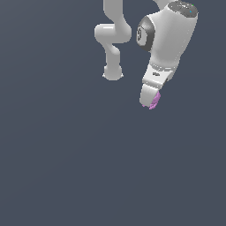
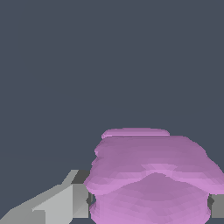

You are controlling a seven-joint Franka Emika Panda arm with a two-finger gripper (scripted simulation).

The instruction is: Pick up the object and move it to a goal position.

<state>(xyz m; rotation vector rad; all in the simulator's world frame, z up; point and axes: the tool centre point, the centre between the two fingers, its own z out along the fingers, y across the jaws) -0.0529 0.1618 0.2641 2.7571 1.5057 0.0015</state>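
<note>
Blob fills the wrist view up close, pinched between the jaws, grey fingers touching both sides. Exterior view: gripper closed on blob, pink showing at the fingertips. Looks lifted off the worktop, though no shadow confirms height. Pick likely done. No goal marker visible, so remaining travel can't be judged. Arm behind.

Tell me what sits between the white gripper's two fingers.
The pinkish-purple lumpy faceted blob fills the gap between the white gripper's fingers. The wrist view shows this most clearly; in the exterior view it peeks out at the fingertips.
</note>
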